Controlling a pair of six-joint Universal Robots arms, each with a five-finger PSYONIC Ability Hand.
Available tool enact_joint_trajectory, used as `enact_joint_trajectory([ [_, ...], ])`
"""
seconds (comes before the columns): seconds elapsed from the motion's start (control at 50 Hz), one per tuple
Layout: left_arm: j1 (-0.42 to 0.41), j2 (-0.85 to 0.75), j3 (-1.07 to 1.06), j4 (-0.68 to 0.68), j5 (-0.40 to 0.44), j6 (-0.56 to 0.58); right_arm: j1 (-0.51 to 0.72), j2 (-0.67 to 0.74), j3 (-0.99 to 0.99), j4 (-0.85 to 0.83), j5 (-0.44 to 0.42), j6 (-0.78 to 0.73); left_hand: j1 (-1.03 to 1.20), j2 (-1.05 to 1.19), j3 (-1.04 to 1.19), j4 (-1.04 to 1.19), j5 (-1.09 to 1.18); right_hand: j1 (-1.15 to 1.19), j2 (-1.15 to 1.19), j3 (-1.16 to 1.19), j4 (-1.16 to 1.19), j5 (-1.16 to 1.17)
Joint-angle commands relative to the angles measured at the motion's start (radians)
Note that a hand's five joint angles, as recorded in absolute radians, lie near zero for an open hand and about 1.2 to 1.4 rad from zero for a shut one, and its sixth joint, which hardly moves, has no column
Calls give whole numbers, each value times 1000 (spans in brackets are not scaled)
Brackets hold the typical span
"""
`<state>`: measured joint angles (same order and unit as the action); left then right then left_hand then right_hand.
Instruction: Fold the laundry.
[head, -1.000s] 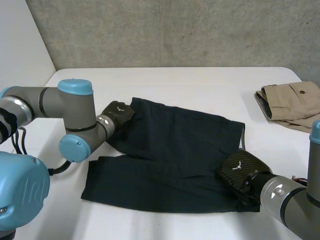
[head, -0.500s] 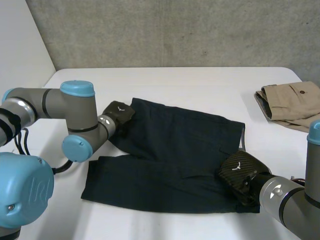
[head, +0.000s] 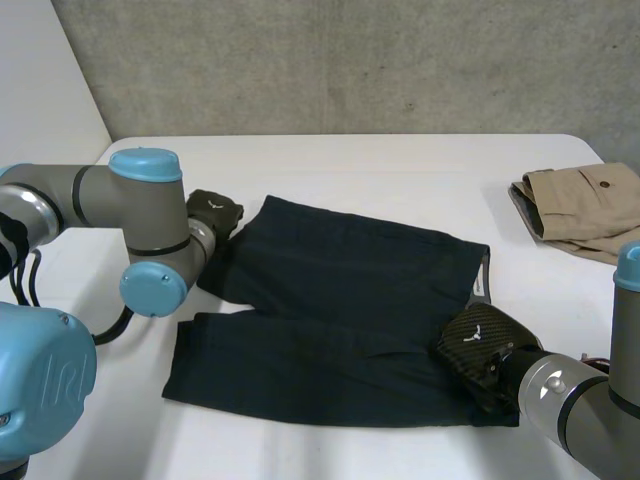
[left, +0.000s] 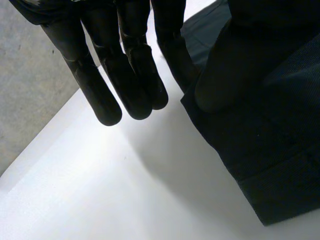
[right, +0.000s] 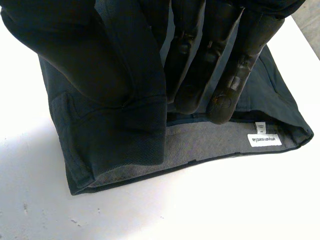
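Dark navy shorts (head: 340, 300) lie spread flat on the white table (head: 380, 165). My left hand (head: 213, 212) is at the far left leg hem and is shut on it. In its wrist view the hem of the shorts (left: 270, 140) is pinched between the thumb and the straight fingers (left: 130, 75). My right hand (head: 478, 338) sits at the near right corner, on the waistband. There the thumb lies on top of the waistband of the shorts (right: 125, 145), and the fingers (right: 235, 65) press behind it. A white label (right: 264, 140) shows inside the waistband.
A folded beige garment (head: 585, 208) lies at the table's right edge, apart from the shorts. Bare white table surrounds the shorts on the far side and the left. A grey wall stands behind the table.
My left hand has closed on the leg hem and moved left, drawing that corner outward. The right hand has stayed in place on the waistband.
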<state>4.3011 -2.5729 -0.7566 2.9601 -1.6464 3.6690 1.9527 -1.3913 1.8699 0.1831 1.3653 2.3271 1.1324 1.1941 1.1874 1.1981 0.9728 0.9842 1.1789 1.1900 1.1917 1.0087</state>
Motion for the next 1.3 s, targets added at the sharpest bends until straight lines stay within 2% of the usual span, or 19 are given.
enact_joint_trajectory([
  [0.02,0,0,-12,-3,-53,2,0,0,0,-1,0,0,264,202,209,198,249,412,217,206,205,213],
  [0.08,-1,11,-39,4,-53,-1,-1,0,0,-1,0,0,264,202,209,198,249,412,217,206,205,213],
  [0.1,-3,16,-46,4,-53,-1,-1,0,0,-1,0,0,72,11,17,7,57,412,217,206,205,213],
  [0.12,-4,20,-50,4,-53,-1,-1,0,0,-2,0,0,-261,-323,-316,-326,-276,412,217,206,205,213],
  [0.14,-12,34,-65,7,-61,-1,-1,0,0,-2,0,0,-712,-774,-767,-777,-727,412,217,206,205,213],
  [0.18,-18,68,-91,8,-59,-13,-1,0,0,-2,0,0,-900,-962,-955,-966,-915,412,217,206,205,213],
  [0.2,-18,80,-104,10,-59,-15,-1,0,2,-2,0,0,-919,-980,-974,-984,-934,412,217,206,205,213],
  [0.3,-9,247,-274,30,-27,-21,-3,0,2,-2,0,0,-860,-922,-915,-926,-875,412,217,206,205,213],
  [0.48,-20,526,-689,37,178,-35,-8,-2,-1,-2,-2,2,-637,-699,-692,-703,-652,412,217,206,205,213],
  [0.64,-20,585,-860,51,191,-27,-6,-2,0,-2,-2,1,-520,-582,-575,-586,-535,412,217,206,205,213],
  [0.72,-17,574,-869,74,189,-27,-5,-2,0,-2,-2,2,-321,-382,-376,-386,-336,412,217,206,205,213],
  [0.78,-18,563,-860,92,188,-26,-6,-2,0,-5,-2,2,192,130,137,126,177,412,217,206,205,213],
  [0.8,-18,562,-859,96,188,-26,-6,-2,0,-8,-2,2,263,201,208,197,248,412,217,206,205,213],
  [0.9,-27,573,-820,126,181,-26,-6,-3,-24,-19,1,11,264,202,209,198,249,412,217,206,205,213],
  [1.0,-79,573,-706,235,119,-27,-6,5,-92,-33,6,18,264,202,209,198,249,412,217,206,205,213],
  [1.06,-103,553,-640,264,90,-26,-8,47,-156,-66,37,20,264,202,209,198,249,412,217,206,205,213],
  [1.2,-119,269,-313,269,36,-27,3,201,-319,-230,165,15,264,202,209,198,249,412,217,206,205,213],
  [1.3,-139,96,-52,267,-38,-23,8,349,-449,-372,201,9,264,202,209,198,249,412,217,206,205,213],
])
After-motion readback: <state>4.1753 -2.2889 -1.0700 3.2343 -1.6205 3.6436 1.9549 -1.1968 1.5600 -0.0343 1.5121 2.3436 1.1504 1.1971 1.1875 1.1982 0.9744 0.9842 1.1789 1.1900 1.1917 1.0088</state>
